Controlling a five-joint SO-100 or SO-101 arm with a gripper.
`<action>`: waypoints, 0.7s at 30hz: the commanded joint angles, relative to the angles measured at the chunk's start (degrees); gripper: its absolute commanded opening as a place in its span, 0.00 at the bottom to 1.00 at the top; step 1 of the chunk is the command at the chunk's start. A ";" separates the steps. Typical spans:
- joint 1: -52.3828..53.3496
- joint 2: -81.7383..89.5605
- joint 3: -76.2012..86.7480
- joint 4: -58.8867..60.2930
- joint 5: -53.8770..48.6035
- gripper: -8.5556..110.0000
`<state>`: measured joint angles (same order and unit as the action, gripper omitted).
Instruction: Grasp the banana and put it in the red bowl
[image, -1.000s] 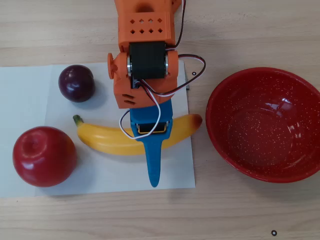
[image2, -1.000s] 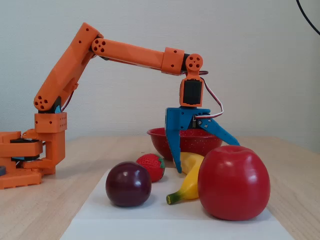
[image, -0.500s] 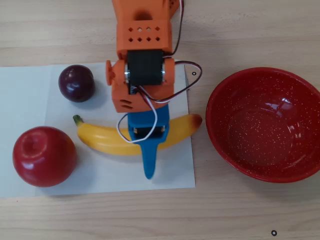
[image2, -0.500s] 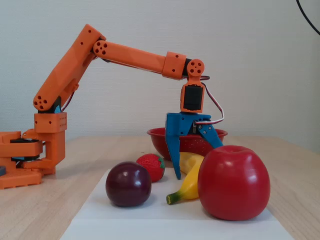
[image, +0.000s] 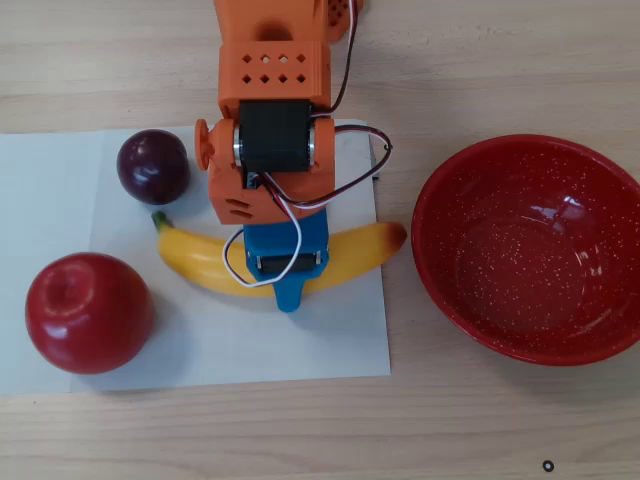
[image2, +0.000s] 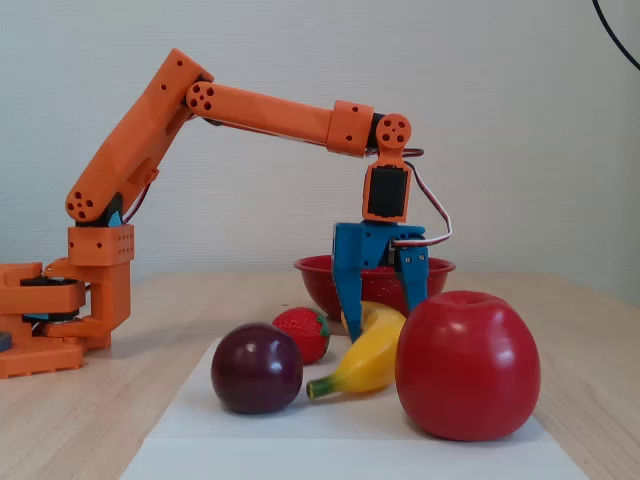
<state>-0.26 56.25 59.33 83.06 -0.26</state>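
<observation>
The banana (image: 210, 262) is clamped at mid-length by the tool (image: 287, 285), keeping it balanced for carrying; the red bowl (image: 440, 285) waits empty beside the tool.

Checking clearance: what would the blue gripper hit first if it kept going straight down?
The blue gripper points down, jaws around the long yellow plastic banana; below that, seemingly, the white paper sheet.

A pale wooden table (image: 480, 420) is seen under the gripper, with a white paper sheet (image: 60, 170) laid directly below it. A plain off-white wall (image2: 520, 120) is seen behind, evenly lit.
</observation>
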 joint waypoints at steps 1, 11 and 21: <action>-0.88 8.26 -9.23 3.43 -0.53 0.08; -0.62 12.30 -21.80 15.82 -1.49 0.08; -0.44 20.13 -29.88 27.51 -2.02 0.08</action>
<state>-0.35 64.60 36.65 102.92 -1.58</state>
